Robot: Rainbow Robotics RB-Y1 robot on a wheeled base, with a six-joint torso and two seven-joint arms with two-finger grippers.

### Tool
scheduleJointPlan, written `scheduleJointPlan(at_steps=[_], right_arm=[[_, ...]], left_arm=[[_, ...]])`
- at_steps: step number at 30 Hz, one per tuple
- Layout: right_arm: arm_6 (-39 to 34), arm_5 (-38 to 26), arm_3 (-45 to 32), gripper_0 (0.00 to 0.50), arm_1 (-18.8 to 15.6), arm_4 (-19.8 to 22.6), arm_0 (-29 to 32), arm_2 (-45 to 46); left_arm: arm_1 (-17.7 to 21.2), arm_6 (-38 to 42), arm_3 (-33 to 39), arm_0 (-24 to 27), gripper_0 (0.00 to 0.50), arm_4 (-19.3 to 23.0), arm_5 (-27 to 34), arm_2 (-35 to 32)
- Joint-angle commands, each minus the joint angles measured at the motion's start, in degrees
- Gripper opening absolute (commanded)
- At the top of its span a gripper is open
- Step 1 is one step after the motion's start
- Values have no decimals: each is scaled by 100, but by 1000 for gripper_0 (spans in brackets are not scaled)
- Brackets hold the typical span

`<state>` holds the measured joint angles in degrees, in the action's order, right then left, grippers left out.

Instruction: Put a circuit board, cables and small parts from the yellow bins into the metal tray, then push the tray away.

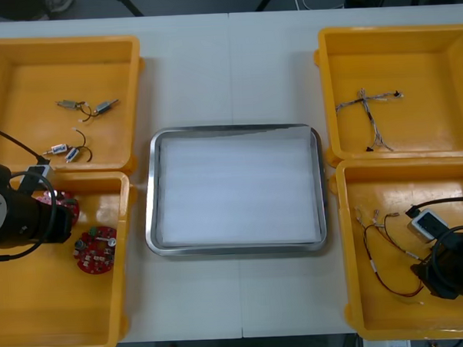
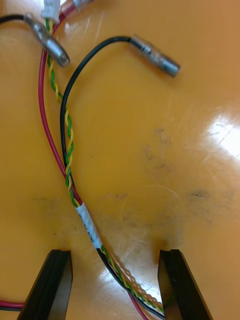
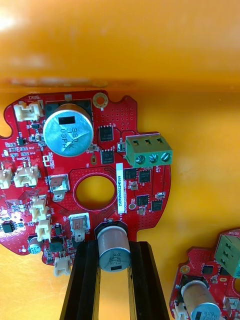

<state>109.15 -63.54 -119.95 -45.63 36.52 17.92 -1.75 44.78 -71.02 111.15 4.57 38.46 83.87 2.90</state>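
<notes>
Gripping, left hand (image 3: 114, 244): closed to the width of a silver cylindrical component on the edge of the circuit board (image 3: 145, 195), component seated between the fingers; judged clamped.
Circuit board location: lay flat in the near-left yellow bin (image 1: 38, 320), close to the wall shared with the far-left bin; second board (image 3: 200, 285) just beside it.
Circuit board appearance: round, red, central hole, green terminal block, white connectors, larger silver cylinder opposite the gripped edge.
Bearing to metal tray (image 1: 150, 192): lay to the right of the left hand, over the bin wall, mid-table (image 1: 234, 66); white inside, no parts loaded.
Nearer arm: left, already on the board.
Right hand (image 2: 114, 252): fingers apart, low over the near-right yellow bin (image 1: 392, 320); cable bundle (image 2: 67, 165) passed between them, ungripped.
Cable axis: ran slantwise away from the fingers; green-yellow twist, red and black leads, white sleeve.
</notes>
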Motion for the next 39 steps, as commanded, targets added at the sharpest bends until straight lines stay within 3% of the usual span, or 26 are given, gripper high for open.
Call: scheduleJointPlan(at_steps=[1,7,8,9,11,22,31,39], right_arm=[[19,149,-11,496,-175,-198,18,-220],[-25,289,-11,492,-175,-435,18,-440],[-25,289,-11,382,-175,-435,18,-458],[-25,289,-11,320,-175,-426,18,-466],[-25,289,-11,0,-175,-418,18,-484],[19,210,-143,0,-175,-374,-17,-291],[-25,-1152,-1109,0,-139,-251,-43,553],[-87,-2286,-1927,0,-8,110,-193,1212]], left_arm=[[-66,36,29,-88,0,-58,-55,62],[-57,27,38,-79,0,-49,-55,-62],[-66,18,38,-62,0,-31,-37,-105],[-66,10,38,-44,0,-22,-19,-141],[-66,-17,56,18,0,21,148,-272],[-66,-25,662,220,0,188,1378,-1055],[-66,71,1585,387,0,575,2582,-1749],[-66,625,2218,650,0,1357,2613,-2109]])
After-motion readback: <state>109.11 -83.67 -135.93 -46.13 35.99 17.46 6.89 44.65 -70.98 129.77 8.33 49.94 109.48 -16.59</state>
